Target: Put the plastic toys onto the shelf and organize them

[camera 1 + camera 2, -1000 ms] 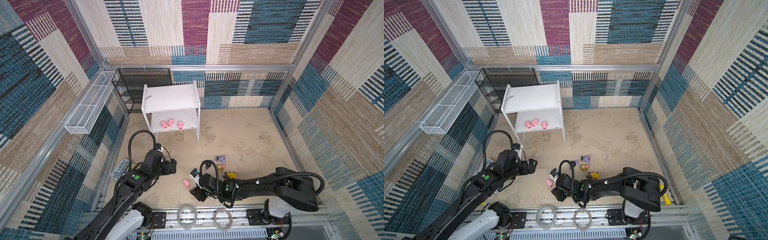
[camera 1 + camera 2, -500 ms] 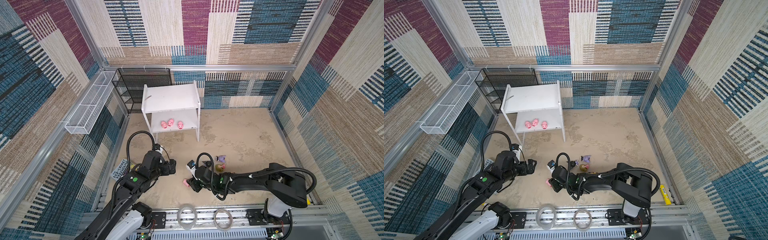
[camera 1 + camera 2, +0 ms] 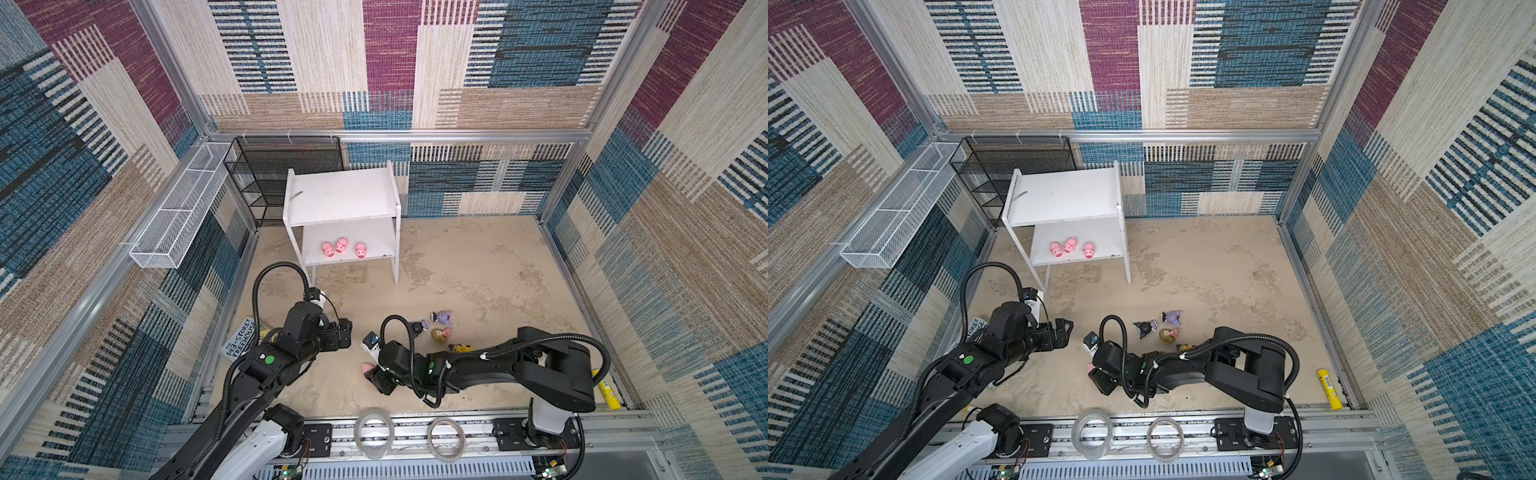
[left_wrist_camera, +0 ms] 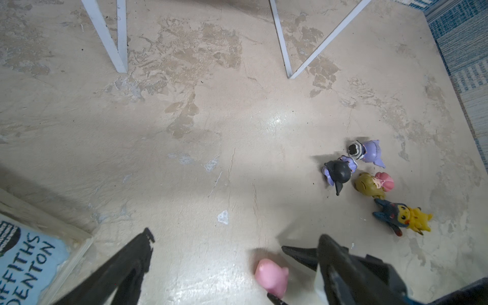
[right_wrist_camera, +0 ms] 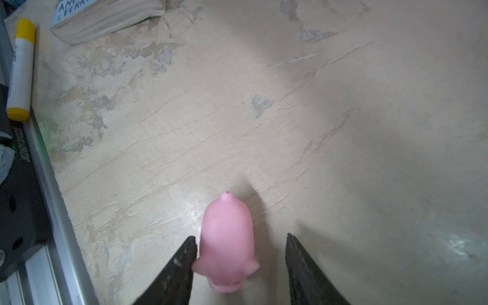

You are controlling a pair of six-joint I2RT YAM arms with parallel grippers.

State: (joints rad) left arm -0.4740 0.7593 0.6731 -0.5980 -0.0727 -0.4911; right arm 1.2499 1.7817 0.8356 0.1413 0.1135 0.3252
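Observation:
A pink pig [image 5: 227,243] lies on the floor [image 3: 367,367] between the fingers of my open right gripper [image 5: 240,237]. One finger touches its side and the other stands clear of it. My left gripper [image 3: 345,332] hovers wide open and empty, left of the pig [image 4: 272,276]. Three pigs [image 3: 341,247] stand on the lower board of the white shelf [image 3: 340,195]. Behind my right arm sit two black-and-purple figures [image 4: 338,173], a blond doll [image 4: 372,186] and a yellow figure with a blue hood [image 4: 409,216].
A paperback book [image 3: 239,345] lies left of my left arm. A yellow tube [image 3: 606,388] rests at the front right edge. A black mesh rack [image 3: 282,166] and a white wire basket [image 3: 178,216] stand at the back left. Two tape rolls [image 3: 374,432] sit on the front rail.
My right gripper has swung left, away from the cluster of figures, and now straddles the pink pig. My left arm has barely moved.

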